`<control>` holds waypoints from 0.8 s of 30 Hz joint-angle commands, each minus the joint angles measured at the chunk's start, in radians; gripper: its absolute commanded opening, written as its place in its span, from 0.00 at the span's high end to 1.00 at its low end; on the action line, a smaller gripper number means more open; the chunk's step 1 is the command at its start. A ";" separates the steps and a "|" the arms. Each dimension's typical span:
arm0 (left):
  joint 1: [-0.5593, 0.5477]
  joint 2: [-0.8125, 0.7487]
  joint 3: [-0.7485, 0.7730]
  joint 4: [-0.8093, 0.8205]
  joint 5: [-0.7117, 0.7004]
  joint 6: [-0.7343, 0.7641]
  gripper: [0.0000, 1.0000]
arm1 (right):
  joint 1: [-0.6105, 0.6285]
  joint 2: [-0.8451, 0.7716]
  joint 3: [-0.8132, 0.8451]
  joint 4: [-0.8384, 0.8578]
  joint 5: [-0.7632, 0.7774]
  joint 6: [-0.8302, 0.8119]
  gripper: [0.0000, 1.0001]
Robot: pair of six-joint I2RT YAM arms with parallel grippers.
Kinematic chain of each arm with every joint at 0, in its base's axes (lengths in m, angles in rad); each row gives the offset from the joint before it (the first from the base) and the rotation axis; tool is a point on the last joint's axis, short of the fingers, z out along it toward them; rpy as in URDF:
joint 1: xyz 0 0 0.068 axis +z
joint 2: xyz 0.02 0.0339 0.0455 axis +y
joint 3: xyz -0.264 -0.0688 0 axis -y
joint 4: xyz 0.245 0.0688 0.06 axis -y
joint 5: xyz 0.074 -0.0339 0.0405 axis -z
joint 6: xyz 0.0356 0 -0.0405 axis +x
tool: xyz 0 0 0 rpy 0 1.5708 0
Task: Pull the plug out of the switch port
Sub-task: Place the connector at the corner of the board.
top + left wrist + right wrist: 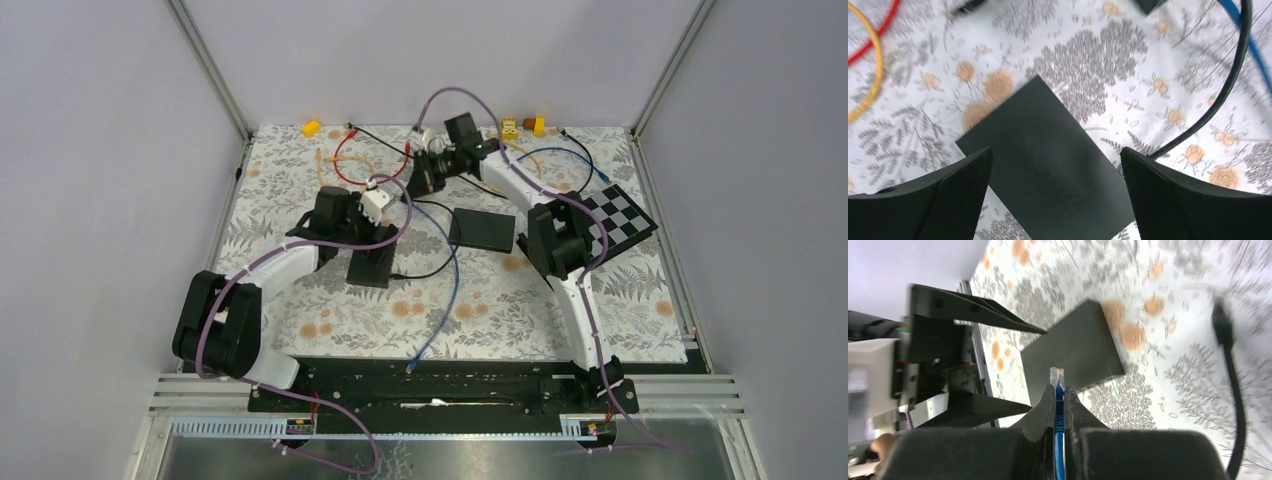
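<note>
My right gripper [1058,390] is shut on the blue cable's plug [1057,376]. Its clear tip sticks out past the fingertips in the air, out of any port. The black switch [1073,355] lies on the floral mat just beyond it. My left gripper [1055,155] is open, its fingers [953,195] on either side of the switch [1048,165], just above it. In the top view the left gripper [373,238] hangs over the switch [372,268], the right gripper [415,186] is behind it, and the blue cable [450,290] trails toward the near edge.
A second black box [482,230] lies right of the switch. A black cable [1228,85] curves past the switch. Red and yellow cables [350,160] lie at the back left. A checkerboard [615,220] is at the right. Yellow blocks [312,127] sit by the back wall.
</note>
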 commanded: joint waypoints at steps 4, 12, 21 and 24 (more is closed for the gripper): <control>0.020 -0.088 0.050 0.112 0.218 -0.066 0.01 | -0.058 -0.118 0.196 -0.055 0.037 0.025 1.00; 0.019 -0.001 0.128 0.215 0.404 -0.262 0.03 | -0.078 -0.183 0.195 0.128 0.054 0.248 1.00; -0.109 0.087 0.252 0.341 0.459 -0.382 0.08 | -0.096 -0.301 0.174 0.156 0.133 0.324 1.00; -0.157 0.142 0.261 0.458 0.463 -0.433 0.11 | -0.105 -0.343 0.151 0.190 0.110 0.366 1.00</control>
